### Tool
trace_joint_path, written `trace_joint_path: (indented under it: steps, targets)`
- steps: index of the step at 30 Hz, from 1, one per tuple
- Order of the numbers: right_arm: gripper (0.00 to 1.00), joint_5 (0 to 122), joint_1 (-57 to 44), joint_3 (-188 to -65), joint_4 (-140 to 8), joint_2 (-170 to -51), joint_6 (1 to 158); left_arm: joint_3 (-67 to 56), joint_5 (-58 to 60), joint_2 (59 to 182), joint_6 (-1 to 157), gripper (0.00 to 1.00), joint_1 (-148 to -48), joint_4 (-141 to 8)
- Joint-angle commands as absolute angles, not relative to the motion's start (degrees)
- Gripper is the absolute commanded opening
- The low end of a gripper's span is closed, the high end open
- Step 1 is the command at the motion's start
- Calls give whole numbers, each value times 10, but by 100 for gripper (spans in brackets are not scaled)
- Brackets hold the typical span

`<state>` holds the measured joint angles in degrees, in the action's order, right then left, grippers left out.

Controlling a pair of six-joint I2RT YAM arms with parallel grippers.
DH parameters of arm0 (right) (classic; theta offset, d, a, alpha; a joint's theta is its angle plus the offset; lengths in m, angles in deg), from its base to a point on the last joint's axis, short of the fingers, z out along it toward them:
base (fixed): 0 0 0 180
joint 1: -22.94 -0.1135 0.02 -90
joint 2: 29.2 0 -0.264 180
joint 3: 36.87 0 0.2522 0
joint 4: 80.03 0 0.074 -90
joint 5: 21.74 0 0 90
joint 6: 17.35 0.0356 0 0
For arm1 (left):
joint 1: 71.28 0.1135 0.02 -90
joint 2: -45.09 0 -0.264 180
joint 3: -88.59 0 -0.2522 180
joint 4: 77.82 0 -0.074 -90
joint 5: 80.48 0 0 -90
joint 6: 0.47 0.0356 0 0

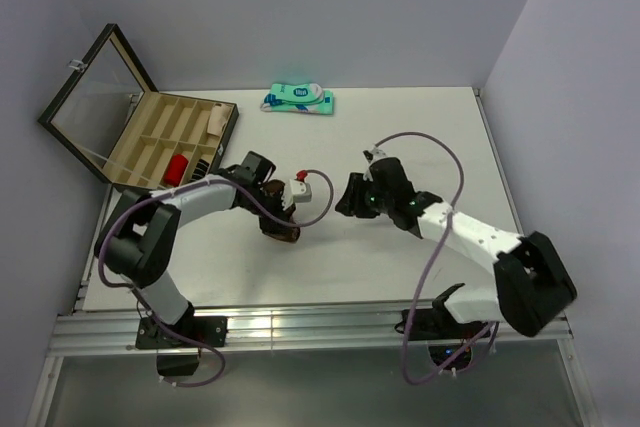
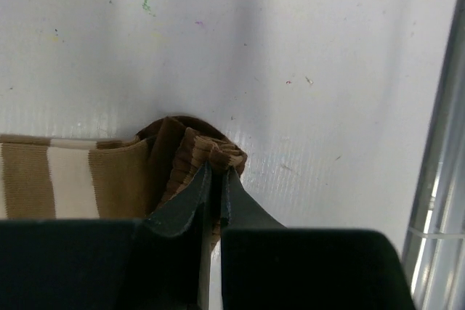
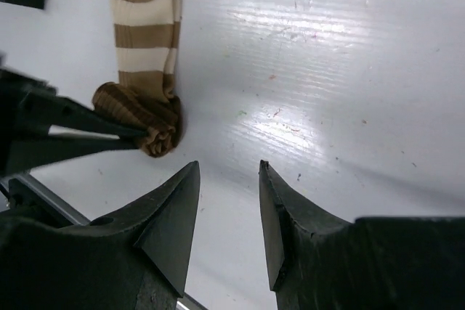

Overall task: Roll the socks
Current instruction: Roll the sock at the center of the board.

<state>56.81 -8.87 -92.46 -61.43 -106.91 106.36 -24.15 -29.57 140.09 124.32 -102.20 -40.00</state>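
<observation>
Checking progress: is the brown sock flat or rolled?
Partly rolled: one end of the brown sock is bunched in the left end effector; the rest lies flat.

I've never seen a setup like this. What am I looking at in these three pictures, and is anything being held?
Two robot arms are bolted at the near edge of a white table. The wide picture looks down from above and behind them. Each of the other two comes from a camera on one wrist. On the table lie a brown sock with tan and cream bands, a teal-and-white package at the far edge, and an open wooden box with compartments on the left. The left arm's fingers are shut on the sock's bunched end. The right arm's fingers are open over the table, holding nothing. No second sock shows clearly.
</observation>
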Motion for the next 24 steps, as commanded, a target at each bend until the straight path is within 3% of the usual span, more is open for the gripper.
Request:
trace_joint_path:
  steps: [1,4,9,16,21,24]
  targets:
    - [46,614,-88,-888,-660,-967,1038,-204,-363,1451,1252,0,-995,-305]
    - [46,644,-116,-880,-660,-915,996,-174,-399,1491,1259,0,-983,-269]
    - [47,728,-253,-902,-650,-909,898,-120,-451,1568,1277,0,-975,-208]
    - [46,784,-392,-961,-628,-1008,814,-54,-506,1645,1323,0,-959,-97]
    - [47,813,-430,-1012,-589,-1078,769,15,-541,1719,1436,0,-947,72]
    - [47,816,-446,-1049,-570,-1132,750,15,-541,1734,1451,0,-945,88]
